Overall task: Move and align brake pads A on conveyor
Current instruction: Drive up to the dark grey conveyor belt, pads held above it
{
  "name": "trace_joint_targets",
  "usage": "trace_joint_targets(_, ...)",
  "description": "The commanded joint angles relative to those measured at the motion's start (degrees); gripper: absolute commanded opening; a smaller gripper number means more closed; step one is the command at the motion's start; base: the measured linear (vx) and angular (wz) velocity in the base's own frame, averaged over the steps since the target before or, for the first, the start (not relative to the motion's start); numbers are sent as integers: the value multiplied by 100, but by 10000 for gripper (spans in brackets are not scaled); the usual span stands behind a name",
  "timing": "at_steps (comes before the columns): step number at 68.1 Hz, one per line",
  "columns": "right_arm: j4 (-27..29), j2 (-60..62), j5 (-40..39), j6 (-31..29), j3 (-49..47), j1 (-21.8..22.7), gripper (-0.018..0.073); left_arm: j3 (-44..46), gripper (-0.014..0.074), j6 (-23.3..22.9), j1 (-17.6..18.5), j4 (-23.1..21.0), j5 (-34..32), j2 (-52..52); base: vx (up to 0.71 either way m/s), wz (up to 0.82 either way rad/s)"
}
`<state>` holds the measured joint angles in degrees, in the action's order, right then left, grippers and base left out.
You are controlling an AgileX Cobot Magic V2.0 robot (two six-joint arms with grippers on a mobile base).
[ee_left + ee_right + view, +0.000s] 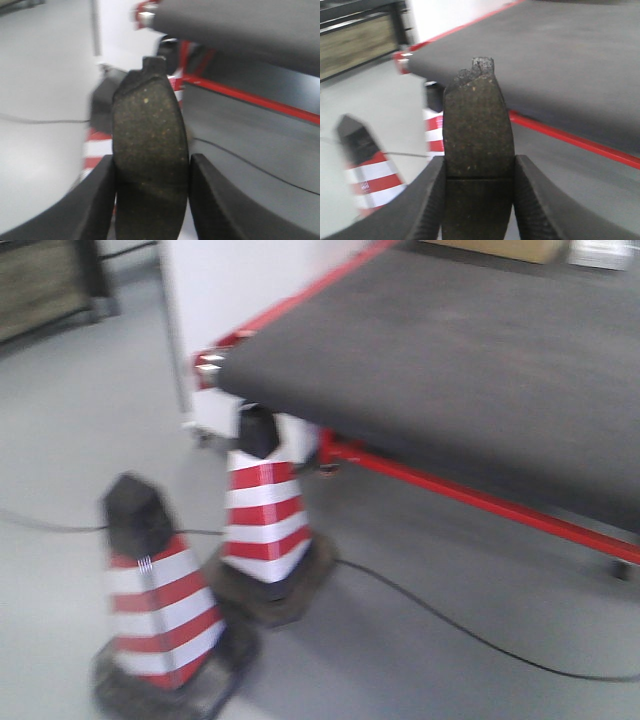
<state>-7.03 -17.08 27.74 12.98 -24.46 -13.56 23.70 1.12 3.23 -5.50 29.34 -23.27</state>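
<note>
My left gripper (151, 175) is shut on a brake pad (149, 140), a dark speckled curved oblong held on end, its tab pointing up. In the right wrist view an identical brake pad (477, 135) with a thin groove across it stands clamped between the black fingers of my right gripper (478, 175). Both pads hang over the grey floor, short of the conveyor (470, 350), a wide dark grey belt with a red strip (300, 295) along its far edge. The belt (555, 55) lies ahead and to the right. Neither gripper shows in the front view.
Two red-and-white striped cones (160, 610) (265, 525) with black tops stand on the floor by the belt's near corner. A black cable (450, 625) runs across the floor. A red frame rail (480, 502) runs under the belt. A white cabinet (230, 290) stands behind.
</note>
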Motion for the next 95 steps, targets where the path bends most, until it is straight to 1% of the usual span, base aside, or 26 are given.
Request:
trace_joint_targets(1, -65, -28, -561, -43, -185, 23, -7, 159, -6, -65, 18, -64, -557, -30, 19, -85)
trace_joint_targets(29, -65, -28, -561, -43, -185, 23, -7, 159, -6, -65, 18, -64, -557, -30, 12, -86)
trace_joint_targets(43, -65, -28, -561, -43, -185, 23, -7, 159, -6, -65, 18, -64, -557, -30, 3, -58)
trace_joint_targets(59, -65, -28, -561, -43, -185, 23, -7, 159, -6, -65, 18, -64, -557, -30, 5, -14)
trace_joint_targets(95, -65, -28, -549, -43, -185, 23, -7, 159, -6, -65, 18, -64, -557, -30, 18, 8)
